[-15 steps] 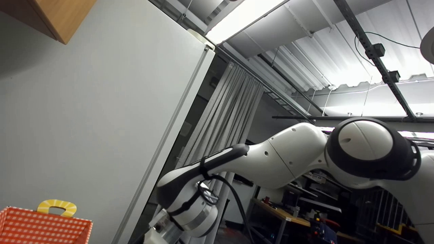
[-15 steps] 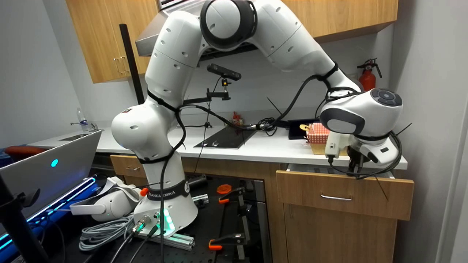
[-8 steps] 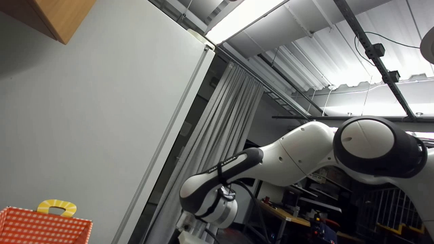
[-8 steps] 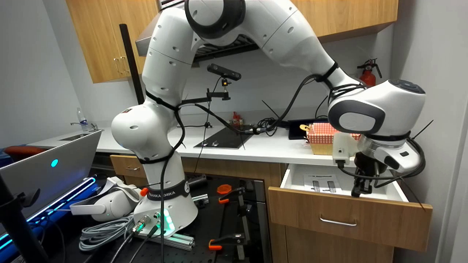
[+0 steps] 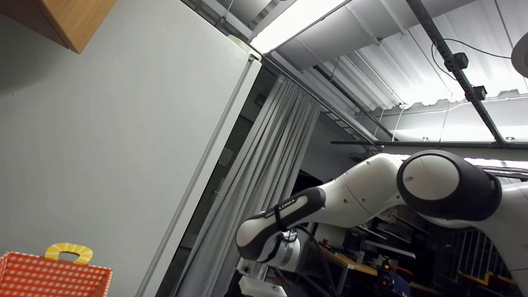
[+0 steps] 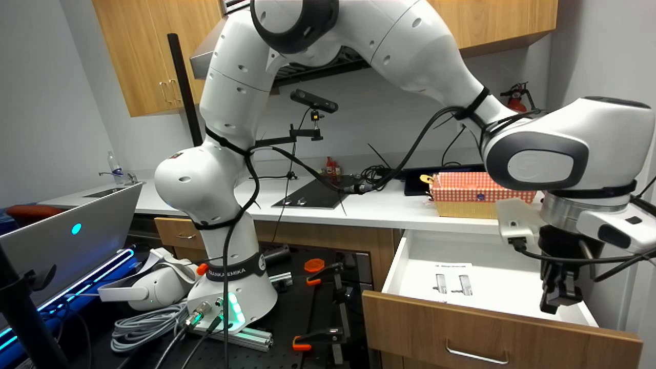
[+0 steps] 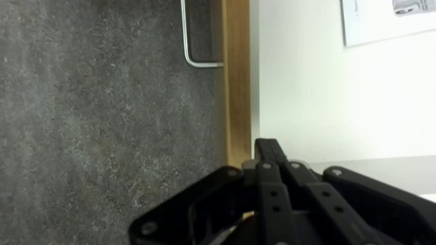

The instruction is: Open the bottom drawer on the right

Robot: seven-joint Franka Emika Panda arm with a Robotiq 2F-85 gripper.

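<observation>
The wooden drawer (image 6: 420,328) under the right end of the counter stands wide open. Its silver handle (image 6: 476,355) is on the front panel and also shows in the wrist view (image 7: 186,41). The white drawer floor (image 6: 502,282) holds a printed sheet (image 6: 453,279). My gripper (image 6: 558,302) points down inside the drawer near the right end, just behind the front panel. In the wrist view the gripper (image 7: 269,143) has its fingertips together with nothing between them, beside the panel's inner face; I cannot tell if they touch it. A wooden panel lies below the drawer, mostly hidden.
A basket with red checked lining (image 6: 482,189) stands on the white counter (image 6: 400,210) behind the drawer. A grey wall (image 6: 605,66) is close to the arm's right. Cables hang by the wrist. Orange-tipped clamps (image 6: 320,335) stand near the robot base.
The drawer has slid out from slightly open to wide open, showing the floor and sheet. My gripper has moved outward along with the front panel, staying shut in the later frames.
</observation>
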